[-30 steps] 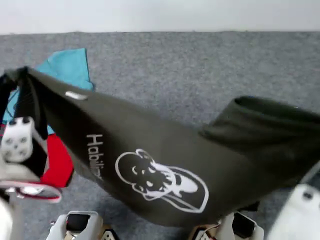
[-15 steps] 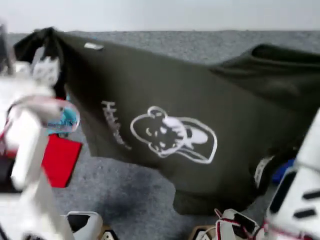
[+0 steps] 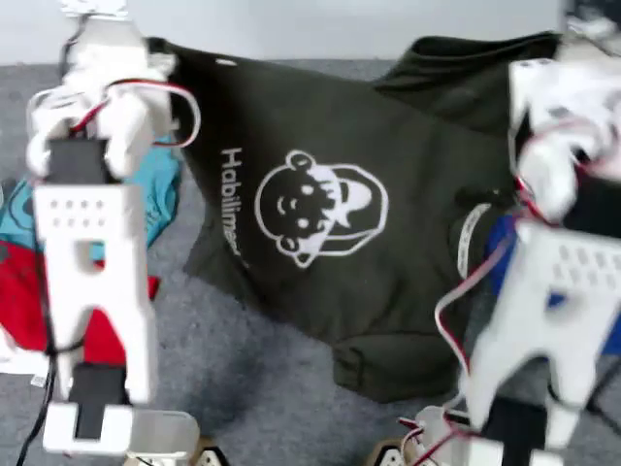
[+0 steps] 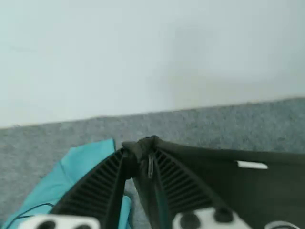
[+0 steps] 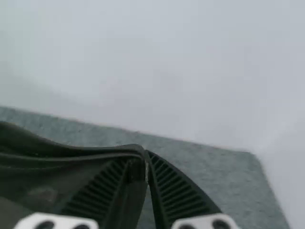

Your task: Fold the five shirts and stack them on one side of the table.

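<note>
Looked out past the right gripper (image 5: 146, 167), seen from behind in the foreground of the frame. Showed two black ribbed fingers (image 5: 177, 192) pressed together at the tips near the middle of the frame, pinching a folded edge of the dark olive shirt (image 5: 52, 171). Showed the cloth running off from the pinch to one side as a taut band. Caught the grey, felt-like table (image 5: 214, 164) beyond the fingertips, and a plain pale wall (image 5: 157, 57) behind it, across the far part of the frame.
</note>
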`<state>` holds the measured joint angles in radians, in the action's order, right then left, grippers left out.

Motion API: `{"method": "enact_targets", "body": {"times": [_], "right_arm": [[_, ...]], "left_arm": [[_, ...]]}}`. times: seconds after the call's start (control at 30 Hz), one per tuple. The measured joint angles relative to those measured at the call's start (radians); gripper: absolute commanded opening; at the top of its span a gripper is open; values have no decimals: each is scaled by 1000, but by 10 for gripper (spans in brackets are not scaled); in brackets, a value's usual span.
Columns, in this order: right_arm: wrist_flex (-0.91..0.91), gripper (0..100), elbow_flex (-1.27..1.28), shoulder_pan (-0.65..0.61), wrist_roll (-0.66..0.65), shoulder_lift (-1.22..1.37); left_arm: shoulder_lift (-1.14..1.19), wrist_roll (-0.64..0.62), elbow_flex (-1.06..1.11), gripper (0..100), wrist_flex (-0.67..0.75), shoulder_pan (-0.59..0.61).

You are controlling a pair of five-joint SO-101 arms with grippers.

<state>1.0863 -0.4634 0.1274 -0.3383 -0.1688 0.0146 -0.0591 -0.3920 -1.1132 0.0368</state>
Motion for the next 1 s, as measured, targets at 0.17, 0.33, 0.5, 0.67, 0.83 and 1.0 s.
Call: {"method": "enact_targets", "body": {"times": [0.17,0.33,0.5,0.67,0.83,1.0], "right_arm": [[-161,10,-8,-72,-43,195],[-219,10,-176,-101,-63,387],[-206,10,-451,-100,-66,580],[-106,10,-618,-97,-66,758],[18,10,-683,-91,-68,891],[239,10,-733,-91,-68,911]], "left_arm": [[195,0,-51,13,68,-3],[404,0,-316,13,26,-2],[664,0,-732,13,-23,0],[984,25,-1097,13,-78,-8],[1260,100,-1211,13,-106,-60],[1326,112,-1211,13,-218,-74]]}}
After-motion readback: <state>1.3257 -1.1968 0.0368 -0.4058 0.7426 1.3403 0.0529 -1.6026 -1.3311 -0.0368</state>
